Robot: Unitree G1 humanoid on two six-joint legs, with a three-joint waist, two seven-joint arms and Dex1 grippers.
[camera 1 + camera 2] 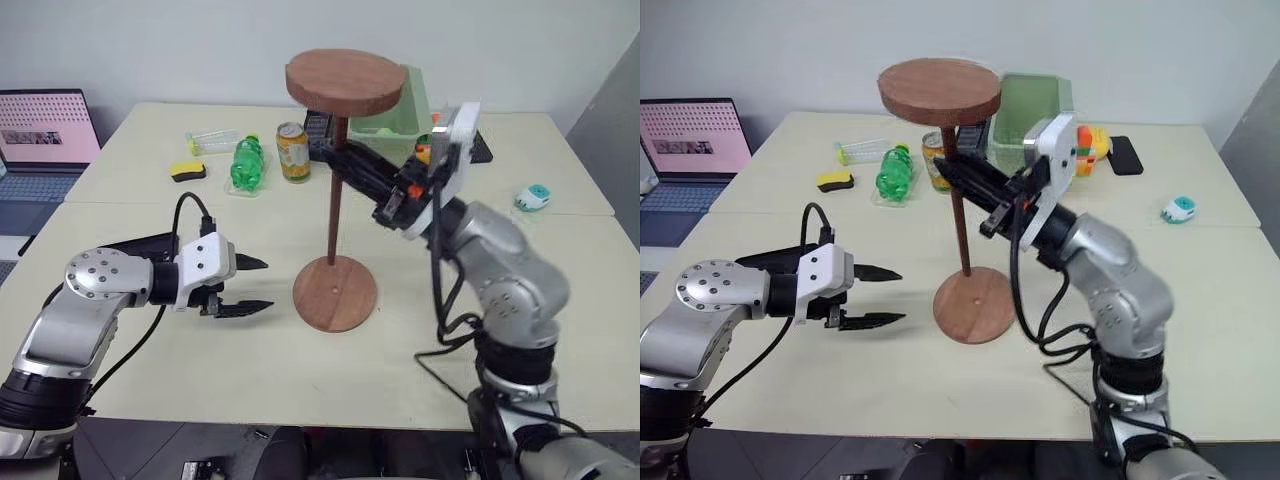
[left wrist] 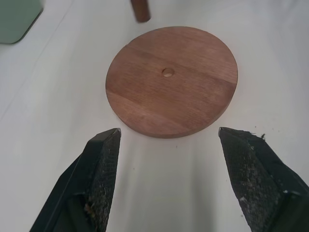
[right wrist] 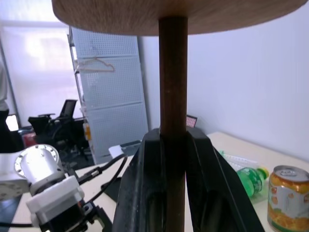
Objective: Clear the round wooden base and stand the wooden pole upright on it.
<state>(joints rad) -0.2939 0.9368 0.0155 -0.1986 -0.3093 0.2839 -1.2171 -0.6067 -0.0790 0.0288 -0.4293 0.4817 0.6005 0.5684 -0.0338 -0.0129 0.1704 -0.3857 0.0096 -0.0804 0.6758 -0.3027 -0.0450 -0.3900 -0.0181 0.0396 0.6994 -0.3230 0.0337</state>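
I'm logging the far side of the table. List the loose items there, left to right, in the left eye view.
Laptop → sponge → green bottle → can → green bin → small teal object.

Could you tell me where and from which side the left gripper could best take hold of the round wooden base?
By its rim, from the left gripper's own side. The round wooden base lies flat and thin on the table, so the open fingers could likely straddle its edge low and level. The wooden pole, held by the right gripper, occupies the far side.
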